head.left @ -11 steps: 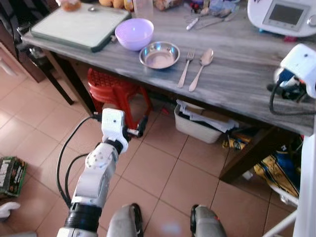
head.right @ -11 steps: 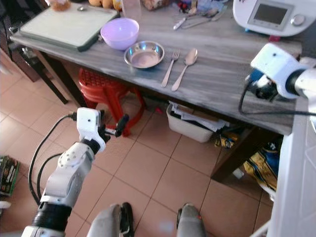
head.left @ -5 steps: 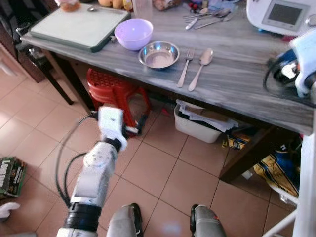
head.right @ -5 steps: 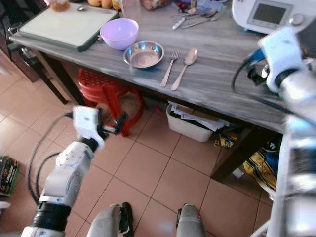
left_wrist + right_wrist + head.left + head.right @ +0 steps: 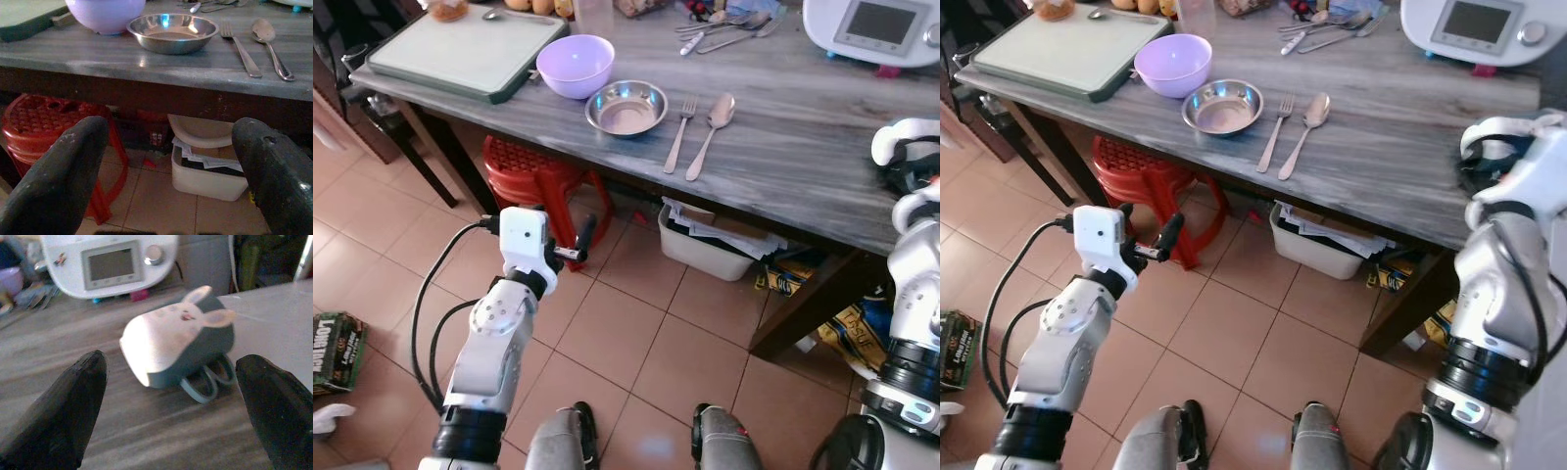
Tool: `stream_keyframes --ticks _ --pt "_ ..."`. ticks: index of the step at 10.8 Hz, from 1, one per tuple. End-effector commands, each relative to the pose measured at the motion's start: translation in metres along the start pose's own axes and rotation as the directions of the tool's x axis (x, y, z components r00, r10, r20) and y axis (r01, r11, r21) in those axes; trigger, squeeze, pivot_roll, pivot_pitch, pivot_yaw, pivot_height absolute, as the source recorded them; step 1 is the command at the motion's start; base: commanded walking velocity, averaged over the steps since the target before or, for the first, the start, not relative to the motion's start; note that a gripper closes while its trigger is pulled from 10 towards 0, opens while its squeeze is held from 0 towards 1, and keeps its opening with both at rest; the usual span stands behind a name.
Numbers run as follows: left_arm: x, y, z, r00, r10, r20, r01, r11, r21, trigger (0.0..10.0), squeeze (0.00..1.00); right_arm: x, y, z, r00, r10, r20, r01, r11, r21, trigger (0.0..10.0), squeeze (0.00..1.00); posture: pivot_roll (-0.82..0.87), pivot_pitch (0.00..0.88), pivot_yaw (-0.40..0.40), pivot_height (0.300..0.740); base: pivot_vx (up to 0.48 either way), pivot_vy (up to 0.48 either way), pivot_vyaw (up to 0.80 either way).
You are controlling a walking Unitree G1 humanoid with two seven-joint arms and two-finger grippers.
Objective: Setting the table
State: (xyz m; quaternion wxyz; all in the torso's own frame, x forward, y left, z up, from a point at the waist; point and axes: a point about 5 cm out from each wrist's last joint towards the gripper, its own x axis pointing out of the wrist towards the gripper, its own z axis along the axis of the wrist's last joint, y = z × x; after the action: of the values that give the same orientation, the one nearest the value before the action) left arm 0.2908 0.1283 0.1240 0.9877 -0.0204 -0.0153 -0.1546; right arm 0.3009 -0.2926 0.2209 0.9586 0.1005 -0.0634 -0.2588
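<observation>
A purple bowl (image 5: pixel 576 65), a steel bowl (image 5: pixel 626 106), a fork (image 5: pixel 680 132) and a spoon (image 5: pixel 713 129) lie in a row near the front edge of the grey wooden table (image 5: pixel 793 147). My left gripper (image 5: pixel 1151 240) hangs open just above table height, in front of a red stool (image 5: pixel 533 171), and holds nothing; its wrist view looks at the steel bowl (image 5: pixel 171 33). My right arm (image 5: pixel 1508 166) stands at the table's right end. The right gripper (image 5: pixel 171 363) is open, pointing at a white and grey rabbit-eared thing (image 5: pixel 176 345) on the tabletop.
A green-rimmed cutting board (image 5: pixel 460 49) lies at the table's left end. A white appliance with a screen (image 5: pixel 876 24) and a pile of cutlery (image 5: pixel 724 24) stand at the back. Under the table sits a white bin (image 5: pixel 710 245). A box (image 5: pixel 337 338) lies on the tiled floor.
My right arm has swung from over the table's right part down to its right end. The left arm has barely moved.
</observation>
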Motion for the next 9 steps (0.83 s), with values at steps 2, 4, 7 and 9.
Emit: stream_keyframes --ticks 2,4,7,9 --pt "-0.006 0.006 0.003 1.000 0.004 -0.006 -0.003 0.999 0.040 10.0 0.00 0.004 -0.008 -0.001 0.999 -0.049 0.003 0.049 0.997 -0.064 10.0 0.00 -0.06 0.225 0.156 0.740 0.000 0.000 0.00" --pt "-0.011 0.007 0.004 1.000 -0.005 -0.017 0.006 0.999 0.048 10.0 0.00 0.006 -0.011 -0.011 0.998 -0.010 -0.054 -0.008 0.947 -0.321 10.0 0.00 -0.05 0.244 0.168 0.740 0.000 0.000 0.00" --pt "-0.017 0.006 0.003 0.999 -0.013 -0.033 0.015 0.999 0.049 10.0 0.00 0.013 -0.007 -0.012 0.992 0.087 -0.094 -0.125 0.814 -0.567 10.0 0.00 -0.04 0.269 0.172 0.740 0.000 0.000 0.00" --pt "-0.019 0.006 0.003 0.999 -0.011 -0.045 0.013 0.999 0.047 10.0 0.00 0.016 -0.008 -0.017 0.985 0.094 -0.145 -0.162 0.795 -0.584 10.0 0.00 -0.03 0.280 0.170 0.740 0.000 0.000 0.00"
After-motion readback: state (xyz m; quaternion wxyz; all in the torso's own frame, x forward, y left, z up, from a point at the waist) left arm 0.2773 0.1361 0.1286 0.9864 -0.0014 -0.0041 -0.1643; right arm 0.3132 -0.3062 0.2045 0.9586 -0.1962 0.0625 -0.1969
